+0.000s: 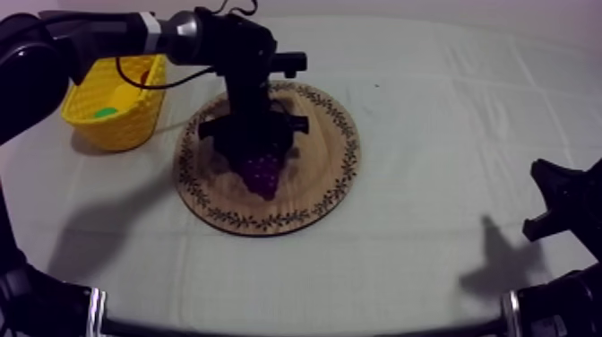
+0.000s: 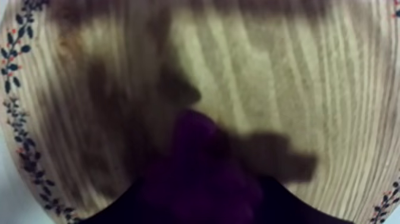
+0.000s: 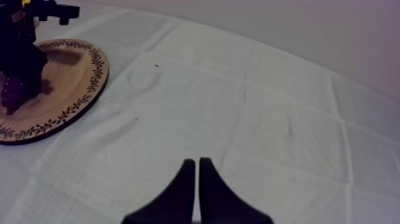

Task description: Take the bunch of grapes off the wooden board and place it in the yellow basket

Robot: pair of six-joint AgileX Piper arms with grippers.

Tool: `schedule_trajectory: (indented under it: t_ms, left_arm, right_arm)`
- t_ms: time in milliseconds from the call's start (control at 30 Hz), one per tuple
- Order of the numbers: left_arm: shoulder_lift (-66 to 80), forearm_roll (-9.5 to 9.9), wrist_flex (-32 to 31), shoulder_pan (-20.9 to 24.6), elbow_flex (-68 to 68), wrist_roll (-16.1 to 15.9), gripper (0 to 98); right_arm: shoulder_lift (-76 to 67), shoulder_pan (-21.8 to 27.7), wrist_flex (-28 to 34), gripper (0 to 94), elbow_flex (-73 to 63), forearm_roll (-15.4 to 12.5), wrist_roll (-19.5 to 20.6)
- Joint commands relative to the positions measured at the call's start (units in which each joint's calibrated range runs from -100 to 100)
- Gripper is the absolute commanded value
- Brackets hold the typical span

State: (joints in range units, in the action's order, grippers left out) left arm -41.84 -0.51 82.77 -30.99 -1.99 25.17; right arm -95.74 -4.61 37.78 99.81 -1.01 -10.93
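Observation:
The bunch of grapes [image 1: 262,174] is dark purple and hangs over the middle of the round wooden board [image 1: 318,193]. My left gripper [image 1: 255,148] reaches in from the upper left and stands straight above the board, shut on the top of the bunch. In the left wrist view the grapes [image 2: 202,179] sit close between my dark fingers, and their shadow falls on the board's wood grain [image 2: 286,77]. The yellow basket [image 1: 134,125] stands left of the board. My right gripper [image 3: 196,162] rests low at the right, fingers together as a narrow wedge.
Something green [image 1: 106,113] and something yellow lie inside the basket. From the right wrist view, the board [image 3: 71,89] and the left arm [image 3: 21,53] with the grapes [image 3: 12,92] are far off across open cloth. My right arm [image 1: 564,202] sits near the table's right edge.

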Motion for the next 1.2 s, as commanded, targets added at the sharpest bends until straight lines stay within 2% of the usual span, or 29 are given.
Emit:
schedule_trajectory:
  t_ms: [0, 267, 533, 867, 1167]
  left_arm:
    - [1.79, -0.02, -0.18, 0.24, 0.6, -0.35, 44.4]
    - [15.25, 0.94, 1.89, 2.27, 8.78, -1.99, 39.3]
    - [33.42, 1.64, 4.79, 7.35, 18.93, -5.53, 41.8]
    - [43.23, 6.36, 3.88, 19.19, 14.14, -13.16, 43.9]
    - [38.4, 9.78, -5.58, 25.95, 7.93, -17.13, 42.1]
  right_arm:
    - [-0.01, 0.02, 0.04, 0.4, -0.03, 0.01, 0.01]
    - [-0.01, 0.02, 0.04, 0.4, -0.03, 0.01, -0.03]
    - [-0.01, 0.02, 0.04, 0.4, -0.03, 0.01, -0.04]
    - [-0.01, 0.02, 0.04, 0.4, -0.03, 0.01, -0.04]
    - [-0.01, 0.02, 0.04, 0.4, -0.03, 0.01, -0.01]
